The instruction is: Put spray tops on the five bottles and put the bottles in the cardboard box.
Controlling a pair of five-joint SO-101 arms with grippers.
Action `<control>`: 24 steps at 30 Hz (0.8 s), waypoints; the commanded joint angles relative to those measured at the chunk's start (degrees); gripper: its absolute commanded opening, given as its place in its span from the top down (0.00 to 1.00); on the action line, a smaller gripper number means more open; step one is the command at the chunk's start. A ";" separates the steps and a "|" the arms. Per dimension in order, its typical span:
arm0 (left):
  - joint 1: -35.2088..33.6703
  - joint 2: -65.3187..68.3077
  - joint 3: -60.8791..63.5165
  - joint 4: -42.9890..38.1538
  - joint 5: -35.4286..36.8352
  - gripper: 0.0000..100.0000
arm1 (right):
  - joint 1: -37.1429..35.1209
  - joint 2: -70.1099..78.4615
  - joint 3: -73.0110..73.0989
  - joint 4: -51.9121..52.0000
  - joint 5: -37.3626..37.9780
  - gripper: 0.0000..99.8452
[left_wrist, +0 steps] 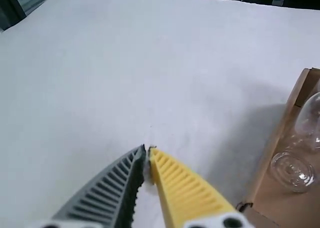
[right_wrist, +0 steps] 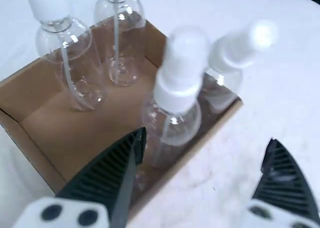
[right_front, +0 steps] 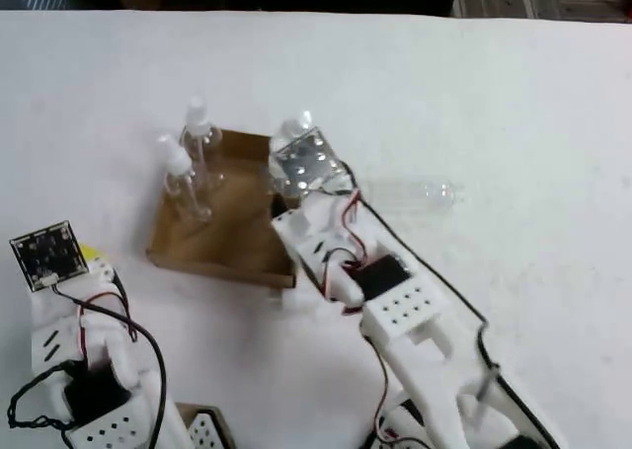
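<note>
The cardboard box (right_front: 222, 242) sits left of the table's middle. Several clear bottles with white spray tops stand in it: two at its far left (right_wrist: 65, 62) (right_wrist: 120, 37) and two along the right wall (right_wrist: 172, 107) (right_wrist: 227, 67). My right gripper (right_wrist: 206, 140) hovers open over the box's right wall, its black fingers either side of the nearest bottle and holding nothing. One more clear bottle (right_front: 420, 192) lies on its side on the table right of the box. My left gripper (left_wrist: 147, 150), grey and yellow, is shut and empty above bare table, left of the box.
The right arm (right_front: 395, 301) stretches from the front edge to the box's right side. The left arm (right_front: 79, 350) stands at the front left. A small brown piece (right_front: 202, 424) lies at the front edge. White table (right_front: 494, 94) spreads open at the back and right.
</note>
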 commanded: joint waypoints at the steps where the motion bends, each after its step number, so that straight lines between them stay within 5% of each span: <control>1: 1.36 -0.48 -0.26 -1.67 0.53 0.98 | 1.45 -7.78 1.14 4.18 -0.44 0.69; 7: 1.36 -0.48 0.26 -1.76 0.53 0.98 | 1.71 -24.13 6.15 15.60 0.00 0.70; 14: 1.36 -0.48 0.62 -2.81 0.53 0.98 | 5.76 -39.78 6.15 29.76 0.18 0.99; 21: 1.71 -0.40 0.09 -1.49 0.62 0.98 | 11.91 -38.55 7.03 36.70 0.88 0.98; 24: 6.20 -0.31 -2.73 3.69 -1.23 0.98 | 11.91 -33.63 8.79 38.46 7.21 0.98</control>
